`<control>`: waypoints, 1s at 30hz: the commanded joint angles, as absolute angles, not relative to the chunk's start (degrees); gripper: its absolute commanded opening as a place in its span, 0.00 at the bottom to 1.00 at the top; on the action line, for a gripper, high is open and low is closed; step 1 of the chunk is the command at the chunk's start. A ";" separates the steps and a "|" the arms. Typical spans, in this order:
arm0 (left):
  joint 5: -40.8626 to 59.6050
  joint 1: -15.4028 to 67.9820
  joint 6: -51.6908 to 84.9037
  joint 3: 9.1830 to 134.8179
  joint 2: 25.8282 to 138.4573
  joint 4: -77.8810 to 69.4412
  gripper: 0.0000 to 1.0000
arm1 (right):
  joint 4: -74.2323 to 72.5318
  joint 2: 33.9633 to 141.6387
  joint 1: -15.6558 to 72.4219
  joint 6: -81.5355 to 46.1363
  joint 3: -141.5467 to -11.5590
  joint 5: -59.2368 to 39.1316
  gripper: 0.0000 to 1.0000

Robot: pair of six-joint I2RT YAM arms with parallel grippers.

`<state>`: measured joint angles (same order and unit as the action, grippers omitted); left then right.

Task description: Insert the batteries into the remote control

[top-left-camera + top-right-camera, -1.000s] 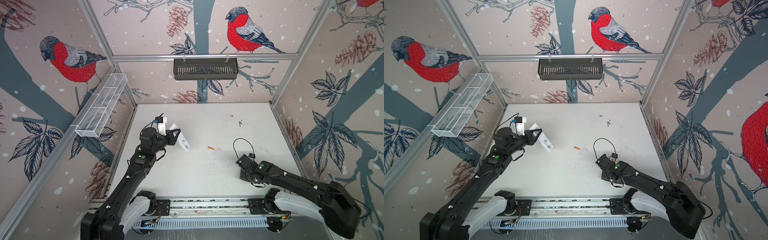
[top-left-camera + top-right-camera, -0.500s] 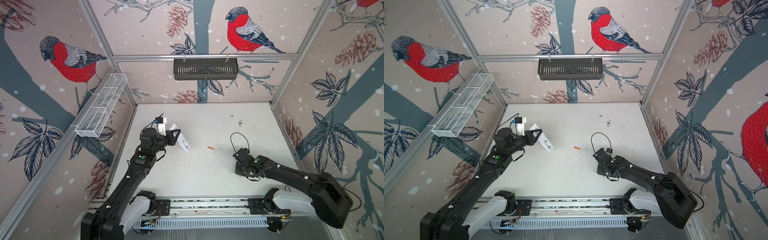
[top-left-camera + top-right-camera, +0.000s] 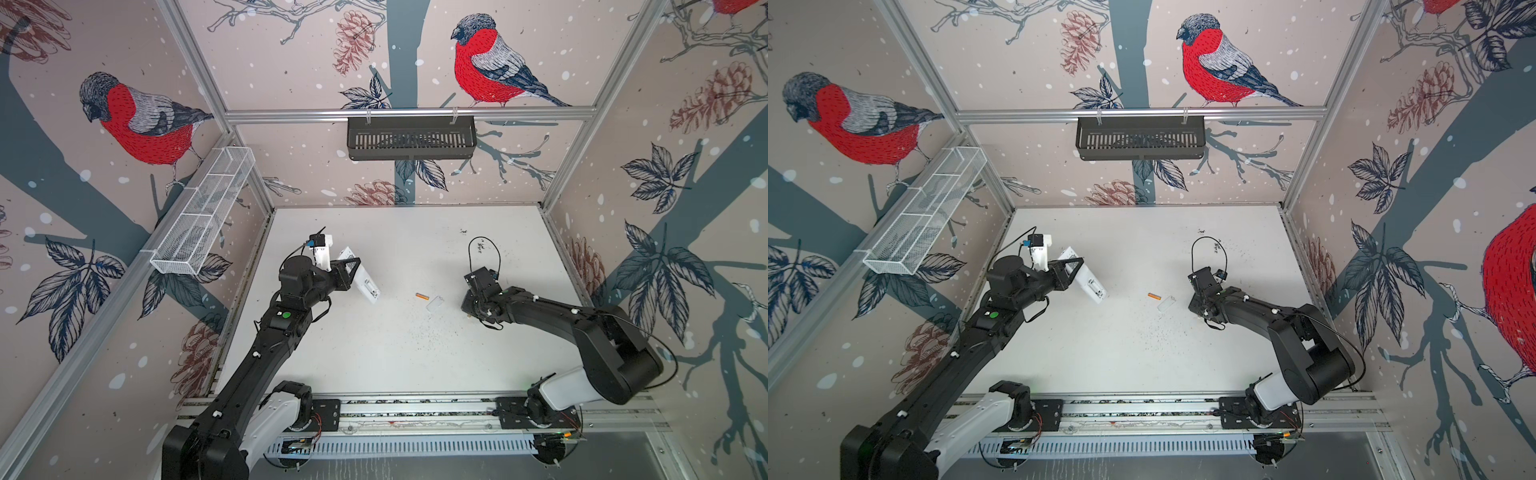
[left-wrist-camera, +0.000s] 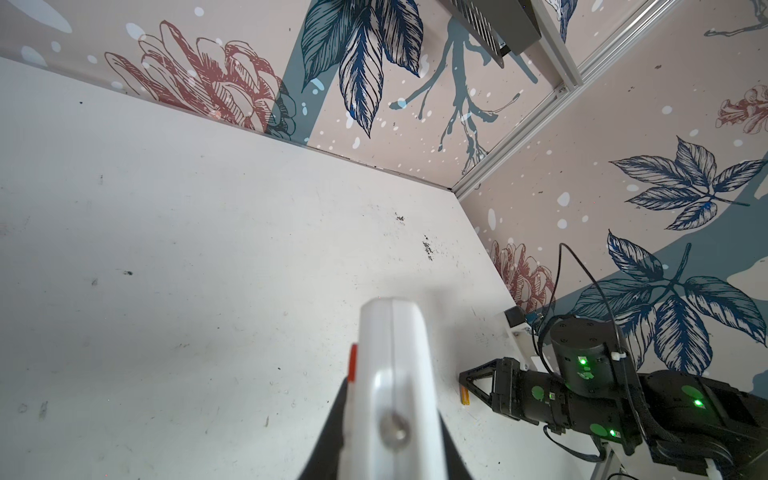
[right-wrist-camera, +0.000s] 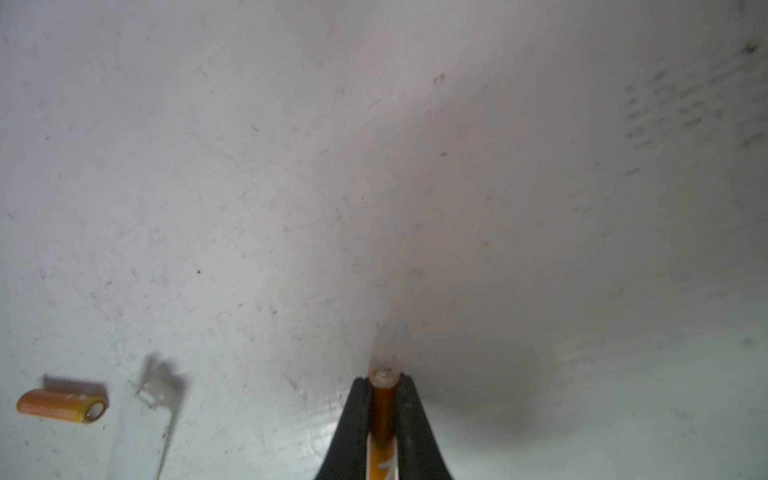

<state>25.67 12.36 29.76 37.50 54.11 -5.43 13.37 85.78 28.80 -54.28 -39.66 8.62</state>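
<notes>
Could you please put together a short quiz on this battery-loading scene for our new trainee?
1. True or false: the left gripper is shut on the remote control.
2. What is clamped between the fingers of the right gripper? A: the remote control. B: an orange battery. C: nothing.
3. How many batteries lie loose on the table?
Key: 1 true. 2 B. 3 one, the loose battery, lying beside the white cover.
</notes>
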 commanded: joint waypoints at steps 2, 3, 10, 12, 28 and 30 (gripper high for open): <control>27.39 11.91 30.19 37.60 54.58 -8.92 0.09 | 11.88 86.29 28.61 -54.87 -40.06 8.88 0.16; 27.54 11.93 30.40 37.40 54.66 -9.18 0.09 | 12.53 86.47 28.51 -54.65 -40.20 9.09 0.17; 27.68 11.86 31.03 36.57 54.23 -10.10 0.09 | 13.21 83.68 26.69 -55.32 -36.73 8.79 0.23; 27.58 11.87 30.93 36.66 54.21 -10.00 0.09 | 13.44 82.78 26.44 -54.88 -36.01 9.00 0.31; 27.74 11.85 31.07 36.92 54.32 -10.28 0.09 | 12.86 75.30 27.64 -52.50 -30.01 2.35 0.54; 27.70 11.87 31.12 36.81 54.40 -10.54 0.09 | 10.79 75.23 28.62 -53.12 -29.77 1.03 0.54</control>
<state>26.98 12.08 31.14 36.67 54.52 -7.53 11.55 75.35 27.73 -51.94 -30.35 4.64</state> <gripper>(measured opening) 0.211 0.538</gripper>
